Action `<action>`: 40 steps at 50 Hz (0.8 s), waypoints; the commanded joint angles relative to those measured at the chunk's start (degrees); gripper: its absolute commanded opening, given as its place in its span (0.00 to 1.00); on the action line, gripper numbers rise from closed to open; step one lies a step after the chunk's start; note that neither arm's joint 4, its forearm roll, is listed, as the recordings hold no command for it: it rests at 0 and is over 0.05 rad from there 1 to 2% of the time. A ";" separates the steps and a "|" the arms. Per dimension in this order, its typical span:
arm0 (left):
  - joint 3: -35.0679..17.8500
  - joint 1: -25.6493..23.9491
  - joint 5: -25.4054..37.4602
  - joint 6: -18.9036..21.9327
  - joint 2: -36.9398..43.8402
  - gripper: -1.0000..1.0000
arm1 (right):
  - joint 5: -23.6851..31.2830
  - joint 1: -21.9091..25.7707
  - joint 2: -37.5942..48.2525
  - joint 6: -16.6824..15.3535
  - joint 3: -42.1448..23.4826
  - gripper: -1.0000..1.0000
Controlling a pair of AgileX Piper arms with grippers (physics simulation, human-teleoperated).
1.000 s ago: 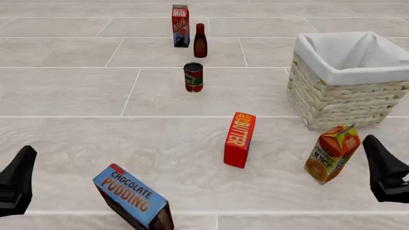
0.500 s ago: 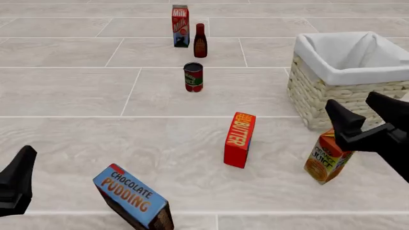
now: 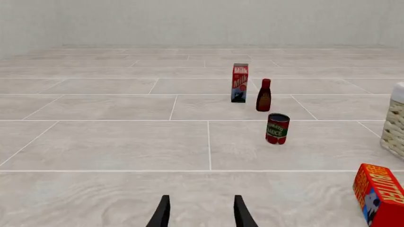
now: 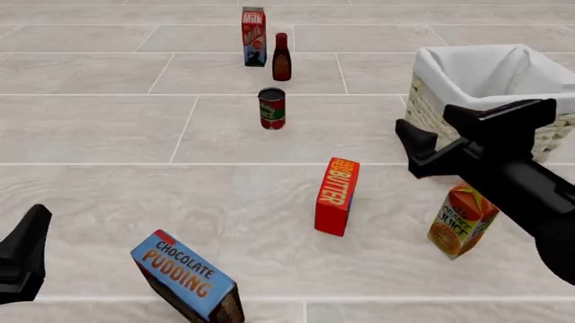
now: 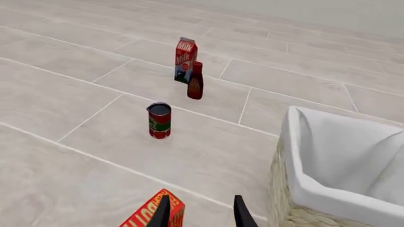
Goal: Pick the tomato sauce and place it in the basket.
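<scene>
The tomato sauce can (image 4: 271, 108) stands upright on the tiled surface, mid-far, left of the basket (image 4: 467, 104). It also shows in the left wrist view (image 3: 277, 128) and the right wrist view (image 5: 159, 120). The wicker basket with white lining stands at the right (image 5: 296, 184), and its edge shows in the left wrist view (image 3: 398, 123). My right gripper (image 4: 424, 121) is open and empty, raised in front of the basket's near-left side, well short of the can. Its fingers (image 5: 162, 213) stand apart. My left gripper (image 4: 27, 249) is open and empty at the near left (image 3: 200, 210).
A milk carton (image 4: 253, 37) and a dark narrow-necked bottle (image 4: 281, 57) stand behind the can. A butter box (image 4: 337, 196) stands mid-table. An orange juice carton (image 4: 462, 219) sits under my right arm. A chocolate pudding box (image 4: 187, 276) leans near the front.
My right arm has risen from the near right edge and swung left and forward, now in front of the basket above the juice carton. The left arm and all objects have not moved.
</scene>
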 commanded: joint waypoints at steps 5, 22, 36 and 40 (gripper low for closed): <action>0.00 0.00 0.00 -0.01 0.00 1.00 | -4.07 0.33 11.63 -0.52 -6.94 1.00; 0.00 0.00 0.00 0.00 0.00 1.00 | -2.16 0.77 24.01 -0.22 -18.99 1.00; 0.00 -0.01 0.00 0.01 0.00 1.00 | 3.12 4.41 32.49 -0.62 -28.07 1.00; 0.00 -0.01 0.00 0.01 0.00 1.00 | 3.92 5.71 34.95 0.03 -30.84 1.00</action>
